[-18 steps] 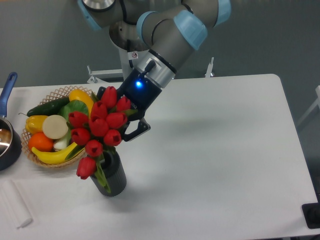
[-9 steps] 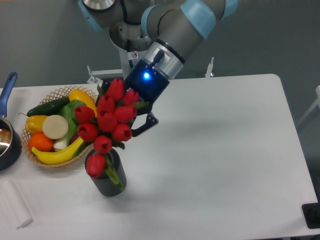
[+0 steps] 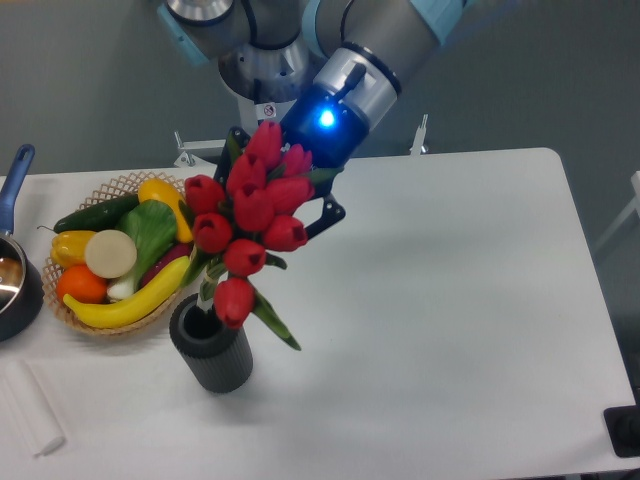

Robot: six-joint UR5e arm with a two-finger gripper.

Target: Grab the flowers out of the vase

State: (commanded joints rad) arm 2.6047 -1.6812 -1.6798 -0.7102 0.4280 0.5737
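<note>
The flowers (image 3: 250, 220), a bunch of red tulip buds with green stems and leaves, hang tilted in the air above the vase. The vase (image 3: 212, 352) is a small dark grey ribbed cup standing on the white table near the front left. Its mouth is open and dark, and the lowest bud and a leaf tip hang just over and beside its rim. My gripper (image 3: 305, 210) is behind the bunch, shut on the flowers; one black finger (image 3: 328, 214) shows at the right of the buds, the rest is hidden by them.
A wicker basket (image 3: 117, 187) with a banana, cucumber, orange and other produce sits left of the vase. A dark pot with a blue handle (image 3: 14, 180) is at the far left edge. A white roll (image 3: 30, 408) lies at the front left.
The gripper has risen up and to the right with the flowers. The bunch has lifted out of the vase, whose mouth now shows. The vase has stayed in place.
</note>
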